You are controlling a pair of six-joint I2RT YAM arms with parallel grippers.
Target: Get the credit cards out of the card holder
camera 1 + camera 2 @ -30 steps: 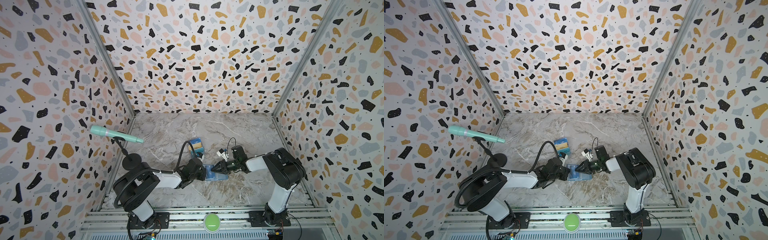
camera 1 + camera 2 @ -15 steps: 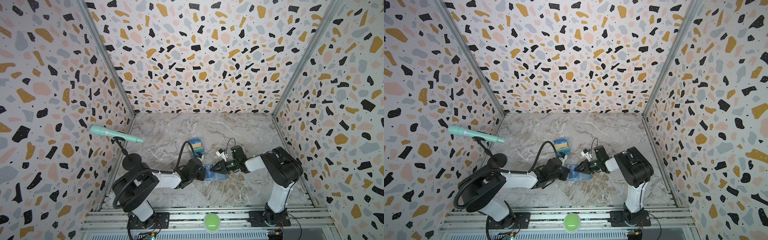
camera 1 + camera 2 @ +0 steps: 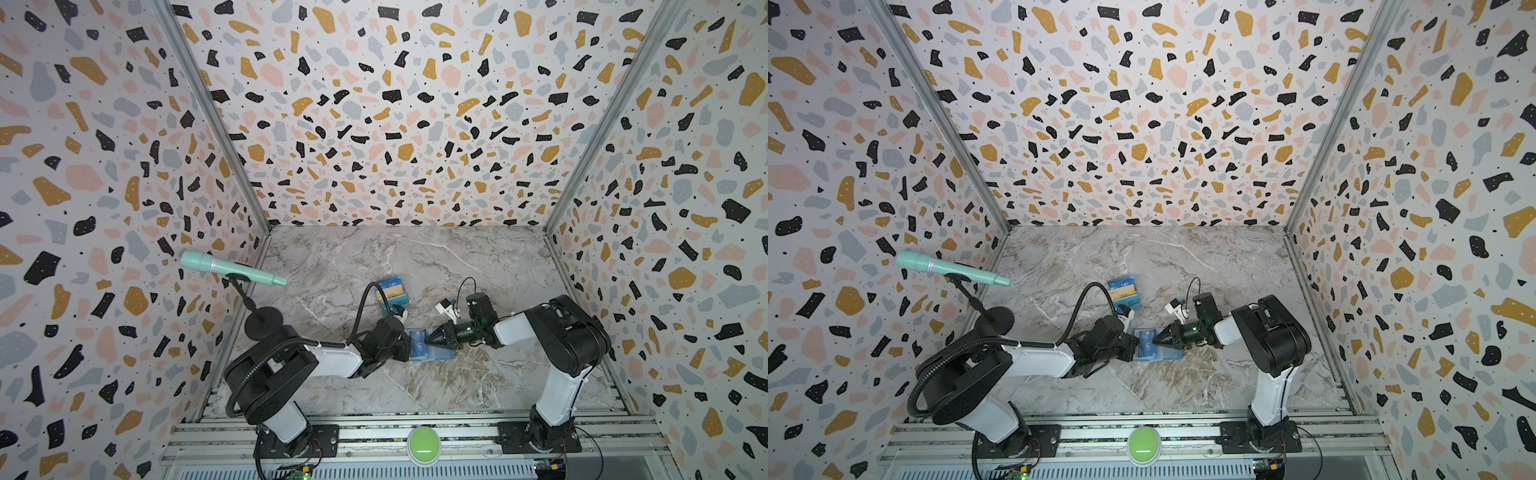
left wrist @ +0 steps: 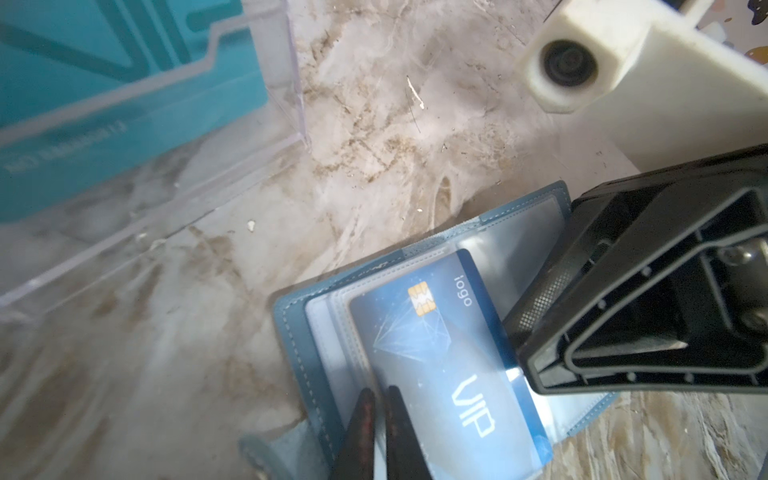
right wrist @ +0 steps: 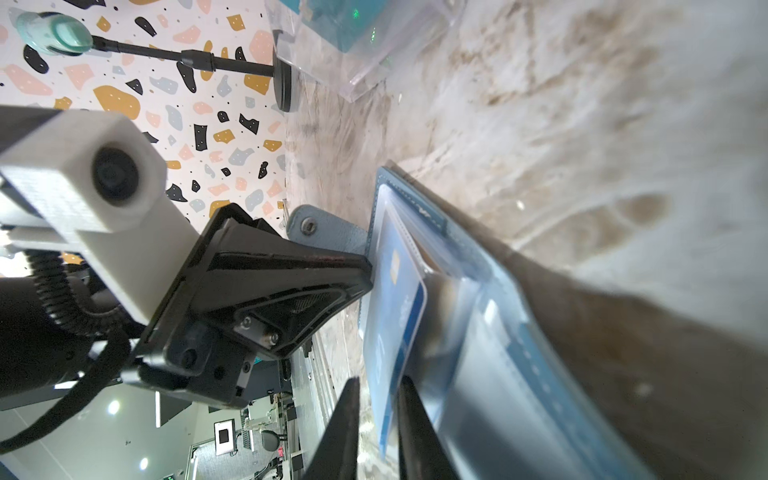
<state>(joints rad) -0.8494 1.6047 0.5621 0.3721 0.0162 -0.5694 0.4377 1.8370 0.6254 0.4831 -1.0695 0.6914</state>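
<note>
Working at the front middle of the counter, with the card holder lying open and flat there in both top views. Pinching the holder's edge just beside its snap tab with the left hand, fingers almost together on the clear sleeves. Reaching in from the opposite side with the right hand, fingers a narrow gap apart and straddling the free edge of a blue card. Touching that edge with one finger and standing just clear of it with the other, going by the right wrist view. Showing a gold chip and white "logo" and "VIP" lettering on the card's face, lying uppermost on the sleeves. Not telling whether any part of it is tucked inside one. Standing farther back on the counter, apart from the holder: a clear stand carrying teal and tan cards.
</note>
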